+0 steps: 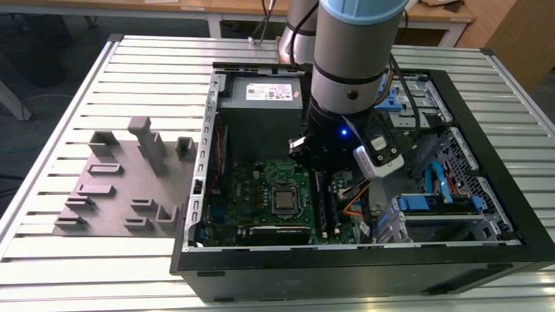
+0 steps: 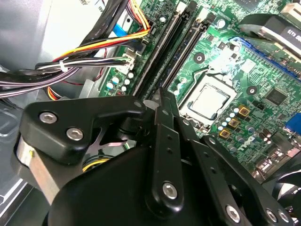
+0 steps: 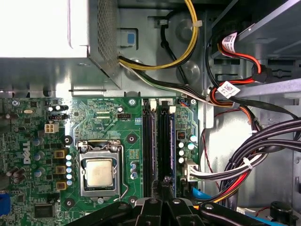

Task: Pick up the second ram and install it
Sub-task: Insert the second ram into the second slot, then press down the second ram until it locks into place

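One grey plate [image 1: 121,188] with upright blocks lies on the slatted table [image 1: 147,65] at the exterior view's left. Just beside it, to the right, sits the open case [image 1: 347,266]. Its power supply [image 1: 260,97] is at the far end and the green board [image 1: 256,185] is nearer. The processor socket [image 3: 99,172] sits on the board, left of the memory slots [image 3: 151,141].

The arm [image 1: 351,52] comes down over the middle of the case. The gripper [image 1: 319,162] hangs low above the slots. In both wrist views its fingers [image 3: 162,188] are pressed together with no gap, and the tip [image 2: 162,101] is over the slots.

A dark blue strip in the slot furthest from the socket looks like the second ram [image 3: 171,136], seated on edge. I cannot tell whether the fingers touch it.

Right of the slots, bundled cables [image 3: 244,165] run across. Blue-tabbed drive bays [image 1: 433,201] fill the case's right side in the exterior view.
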Tool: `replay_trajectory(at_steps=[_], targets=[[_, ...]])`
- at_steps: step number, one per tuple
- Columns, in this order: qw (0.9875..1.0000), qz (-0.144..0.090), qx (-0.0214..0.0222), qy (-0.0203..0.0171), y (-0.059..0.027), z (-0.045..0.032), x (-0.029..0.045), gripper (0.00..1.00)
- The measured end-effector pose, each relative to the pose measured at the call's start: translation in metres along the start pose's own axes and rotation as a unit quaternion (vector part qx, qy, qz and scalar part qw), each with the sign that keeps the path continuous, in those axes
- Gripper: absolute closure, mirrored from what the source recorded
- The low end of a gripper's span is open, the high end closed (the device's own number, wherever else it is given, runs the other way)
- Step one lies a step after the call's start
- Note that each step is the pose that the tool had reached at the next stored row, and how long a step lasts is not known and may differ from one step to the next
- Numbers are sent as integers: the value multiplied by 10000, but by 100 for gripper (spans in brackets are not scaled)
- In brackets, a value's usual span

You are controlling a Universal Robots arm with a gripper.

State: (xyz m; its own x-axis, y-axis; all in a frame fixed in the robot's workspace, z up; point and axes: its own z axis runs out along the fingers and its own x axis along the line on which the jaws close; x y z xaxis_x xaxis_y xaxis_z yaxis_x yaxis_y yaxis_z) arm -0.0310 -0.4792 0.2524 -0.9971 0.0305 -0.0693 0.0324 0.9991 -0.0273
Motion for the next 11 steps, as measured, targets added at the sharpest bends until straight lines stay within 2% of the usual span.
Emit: replay_trajectory(at_steps=[6,8,10,11], targets=[[10000,0,-10,1,0,0,0,93],[10000,5,-82,3,0,3,0,93],[9998,13,-190,6,3,9,1,93],[9997,18,-260,8,8,12,2,93]])
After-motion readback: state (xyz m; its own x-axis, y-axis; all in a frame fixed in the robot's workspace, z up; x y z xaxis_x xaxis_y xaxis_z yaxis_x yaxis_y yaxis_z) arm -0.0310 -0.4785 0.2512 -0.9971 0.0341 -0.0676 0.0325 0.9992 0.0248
